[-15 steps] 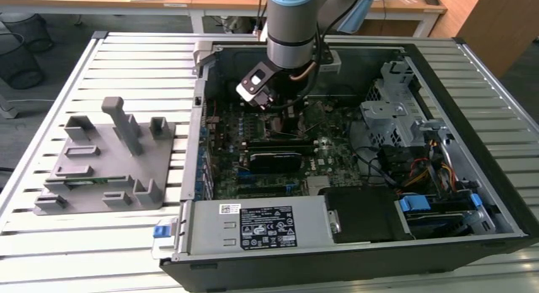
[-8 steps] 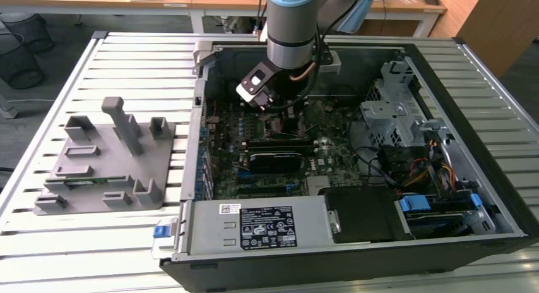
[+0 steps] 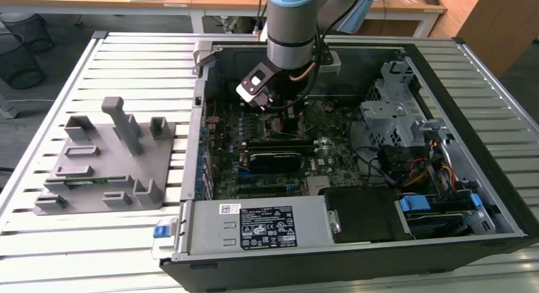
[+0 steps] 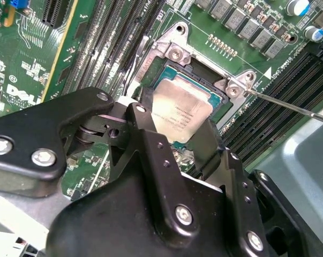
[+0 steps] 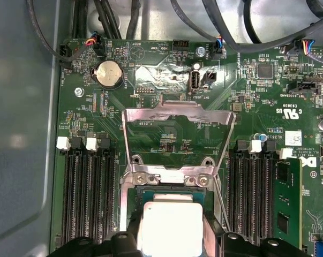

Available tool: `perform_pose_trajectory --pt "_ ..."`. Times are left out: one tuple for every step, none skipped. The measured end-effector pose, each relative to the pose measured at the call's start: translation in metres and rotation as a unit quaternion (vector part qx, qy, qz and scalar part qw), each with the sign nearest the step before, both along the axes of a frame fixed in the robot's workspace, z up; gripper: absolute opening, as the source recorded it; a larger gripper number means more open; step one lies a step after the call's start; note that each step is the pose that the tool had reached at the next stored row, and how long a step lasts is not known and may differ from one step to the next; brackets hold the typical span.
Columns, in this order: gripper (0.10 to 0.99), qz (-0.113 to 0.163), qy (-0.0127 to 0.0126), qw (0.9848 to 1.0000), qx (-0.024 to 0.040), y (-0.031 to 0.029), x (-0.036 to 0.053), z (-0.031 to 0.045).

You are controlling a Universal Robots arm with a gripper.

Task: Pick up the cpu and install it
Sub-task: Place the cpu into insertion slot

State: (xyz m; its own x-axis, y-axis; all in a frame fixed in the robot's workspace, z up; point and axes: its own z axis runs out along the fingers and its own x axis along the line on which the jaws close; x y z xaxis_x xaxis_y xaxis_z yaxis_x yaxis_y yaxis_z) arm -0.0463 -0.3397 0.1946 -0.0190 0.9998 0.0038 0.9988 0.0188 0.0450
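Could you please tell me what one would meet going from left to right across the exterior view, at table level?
Grey fixture tray → motherboard → metal drive cage → computer case's right wall.

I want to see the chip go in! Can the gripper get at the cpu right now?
Probably yes. The gripper is right over the cpu at the socket, and the metal cover plate is flipped up, so nothing seems to block it.

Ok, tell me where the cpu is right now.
In the second wrist view the cpu sits at the open motherboard socket, between the two banks of memory slots, right under the gripper.
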Motion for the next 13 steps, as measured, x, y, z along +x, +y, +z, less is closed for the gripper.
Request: perform_pose_trajectory --pt "0.541 0.0 0.0 1.0 -0.0001 0.0 0.0 0.0" --pt "0.541 0.0 0.0 1.0 0.0 0.0 0.0 0.0" --pt "0.6 0.0 0.0001 1.0 -0.0001 0.0 0.0 0.0" --pt "0.6 0.0 0.0001 1.0 -0.0001 0.0 0.0 0.0001" --pt "0.6 0.0 0.0001 1.0 -0.0002 0.0 0.0 0.0002" --pt "0.6 0.0 0.0002 1.0 -0.0003 -0.0001 -0.0001 0.0006" --pt "0.6 0.0 0.0002 1.0 -0.0002 -0.0001 -0.0001 0.001" --pt "0.6 0.0 0.0001 1.0 -0.0002 0.0 0.0 0.0013" --pt "0.6 0.0 0.0001 1.0 -0.0002 -0.0001 0.0 0.0018" --pt "0.6 0.0 0.0001 1.0 -0.0002 -0.0001 0.0 0.0028" --pt "0.6 0.0 0.0001 1.0 -0.0002 0.0 0.0 0.0039" --pt "0.6 0.0 0.0001 1.0 -0.0001 0.0 0.0 0.0053" --pt "0.6 0.0 0.0001 1.0 -0.0001 -0.0001 -0.0001 0.007"
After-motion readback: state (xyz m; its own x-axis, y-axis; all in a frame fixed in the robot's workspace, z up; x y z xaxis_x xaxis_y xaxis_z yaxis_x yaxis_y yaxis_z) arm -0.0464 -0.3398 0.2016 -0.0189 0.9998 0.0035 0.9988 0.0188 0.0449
